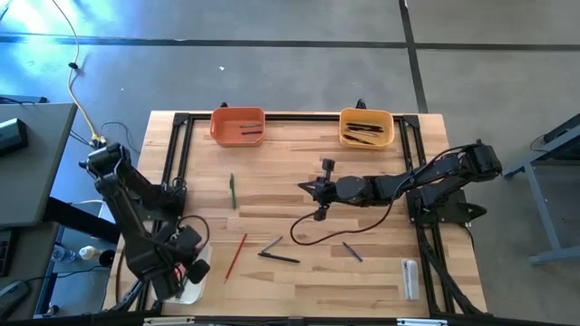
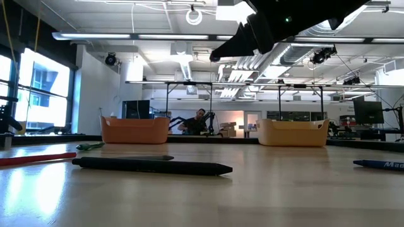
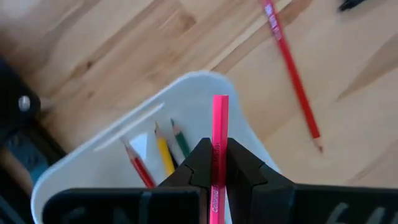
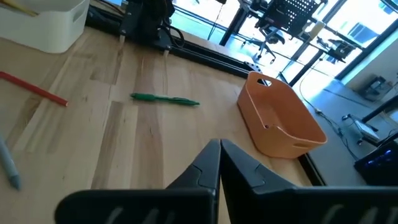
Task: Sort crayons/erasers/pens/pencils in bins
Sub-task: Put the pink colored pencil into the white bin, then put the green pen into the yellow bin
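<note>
Hanging over the white bin at seven o'clock on the bench, a pink pencil is pinched in the left gripper's jaws, the right gripper being closed empty at centre, and could be dropped outside if released off-centre.

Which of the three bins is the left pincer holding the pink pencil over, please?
The white bin, already holding three pencils; the other two, orange and yellow-orange, stand at the table's far edge.

Left tool: its 2 fingers closed together, arm folded back close to its base. Right tool: its 2 fingers pressed together, arm stretched out long behind it.
</note>
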